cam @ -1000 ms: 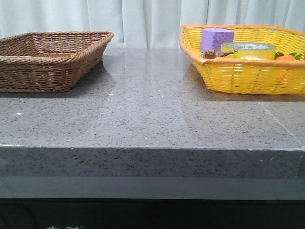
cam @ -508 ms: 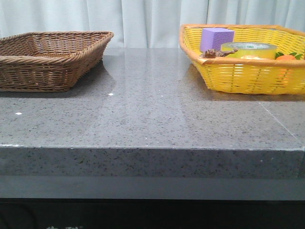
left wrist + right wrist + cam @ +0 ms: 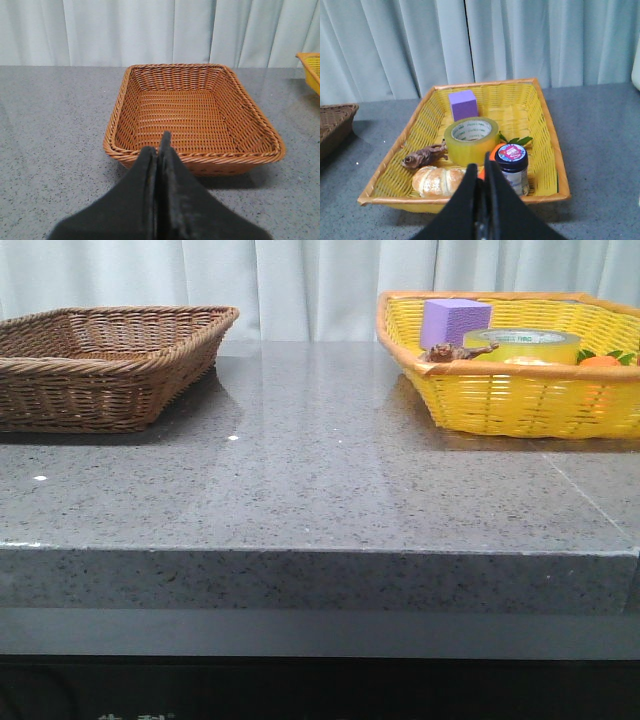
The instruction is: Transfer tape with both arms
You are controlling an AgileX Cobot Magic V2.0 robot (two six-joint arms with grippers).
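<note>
The tape (image 3: 523, 345) is a wide roll of translucent yellow tape with a white core. It lies flat in the yellow basket (image 3: 520, 400) at the table's right. It also shows in the right wrist view (image 3: 471, 140), in the basket's middle. My right gripper (image 3: 481, 172) is shut and empty, held short of the basket's near rim, apart from the tape. My left gripper (image 3: 158, 150) is shut and empty, just short of the brown wicker basket (image 3: 195, 157). Neither gripper shows in the front view.
In the yellow basket (image 3: 547, 150) lie a purple foam cube (image 3: 463, 104), a brown toy lizard (image 3: 423, 155), a bread roll (image 3: 440, 181), a dark-lidded jar (image 3: 513, 167) and an orange thing with leaves (image 3: 492, 152). The brown basket (image 3: 100, 365) stands at the table's left, with nothing in it.
</note>
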